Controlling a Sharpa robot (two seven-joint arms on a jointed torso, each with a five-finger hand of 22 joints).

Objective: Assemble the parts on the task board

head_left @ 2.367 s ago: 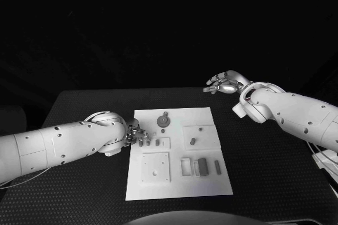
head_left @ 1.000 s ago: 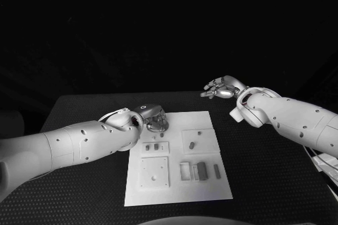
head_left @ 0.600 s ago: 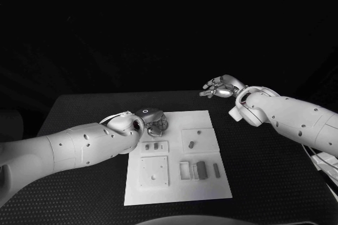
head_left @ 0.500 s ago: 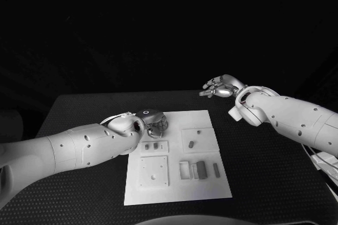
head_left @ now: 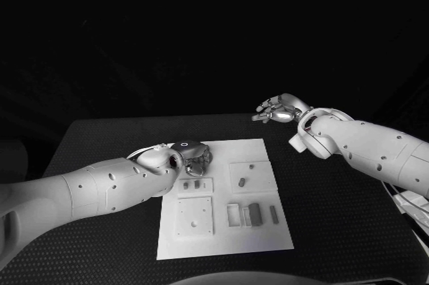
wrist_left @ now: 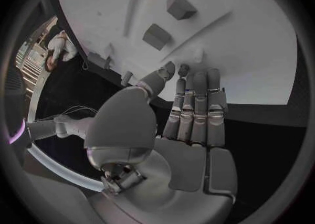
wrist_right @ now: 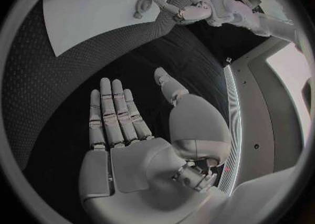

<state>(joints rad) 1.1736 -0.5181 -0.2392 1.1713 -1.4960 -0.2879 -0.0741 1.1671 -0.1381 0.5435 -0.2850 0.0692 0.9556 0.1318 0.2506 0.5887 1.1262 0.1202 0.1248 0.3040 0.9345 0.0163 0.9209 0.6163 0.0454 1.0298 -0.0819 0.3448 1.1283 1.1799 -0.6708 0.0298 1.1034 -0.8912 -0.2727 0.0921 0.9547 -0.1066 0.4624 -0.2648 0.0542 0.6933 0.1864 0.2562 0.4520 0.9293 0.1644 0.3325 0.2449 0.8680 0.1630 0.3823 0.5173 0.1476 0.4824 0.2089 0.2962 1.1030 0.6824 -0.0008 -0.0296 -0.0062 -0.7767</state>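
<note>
No writing could be read. The left hand (head_left: 193, 157) hovered over the board's (head_left: 259, 232) far left, fingers together, empty; the right hand (head_left: 279, 108) hung beyond the table's (head_left: 107, 136) far right, fingers apart.

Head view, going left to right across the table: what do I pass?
Left hand at the board's far left corner → task board with its parts → bare table → right hand, raised past the far right.

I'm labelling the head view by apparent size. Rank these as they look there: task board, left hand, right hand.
1. task board, clearly largest.
2. and 3. left hand and right hand look alike; the right one is farther from the camera, so I won't rank them.
</note>
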